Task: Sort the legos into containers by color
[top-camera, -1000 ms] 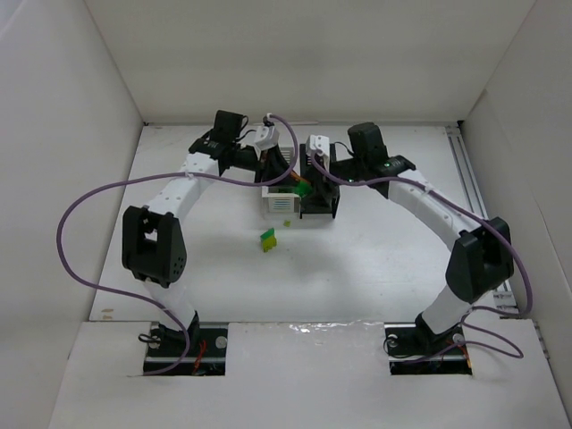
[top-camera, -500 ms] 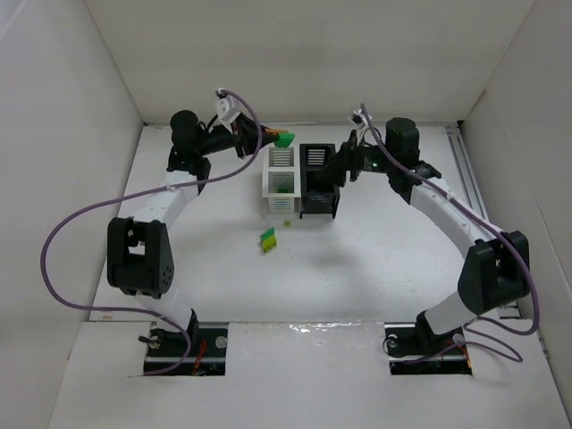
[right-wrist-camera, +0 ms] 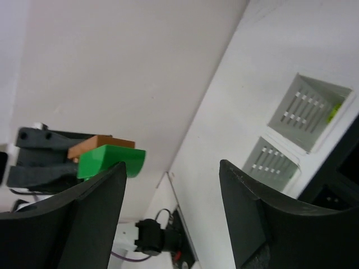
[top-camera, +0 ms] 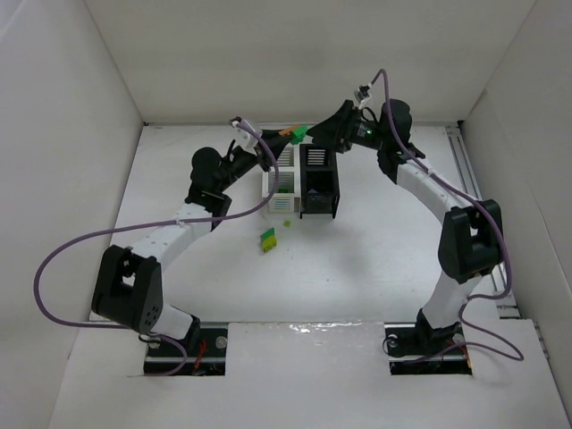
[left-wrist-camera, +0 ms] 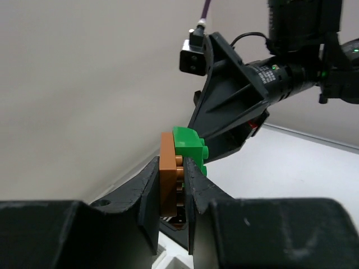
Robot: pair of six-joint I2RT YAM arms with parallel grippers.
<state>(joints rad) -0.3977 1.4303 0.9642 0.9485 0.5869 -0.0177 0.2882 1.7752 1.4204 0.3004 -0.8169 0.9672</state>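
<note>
My left gripper (top-camera: 284, 138) is raised above the back of the containers and is shut on an orange lego (left-wrist-camera: 168, 162) with a green lego (left-wrist-camera: 189, 147) stuck to it. My right gripper (top-camera: 323, 134) is open and faces it at close range, its left finger (right-wrist-camera: 95, 218) beside the green lego (right-wrist-camera: 109, 159). The containers are two white bins (top-camera: 280, 179) and two black bins (top-camera: 319, 181) joined as one block. A green and yellow lego (top-camera: 267, 238) and a tiny yellow-green lego (top-camera: 286, 222) lie on the table in front of the bins.
White walls enclose the table on the left, back and right. Purple cables loop from both arms. The right wrist view shows the white bins (right-wrist-camera: 307, 109) at a slant. A rail (top-camera: 469, 179) runs along the right edge.
My left gripper lifted the joined legos from over the bins to high at the back. My right gripper swung up and left to face it.
</note>
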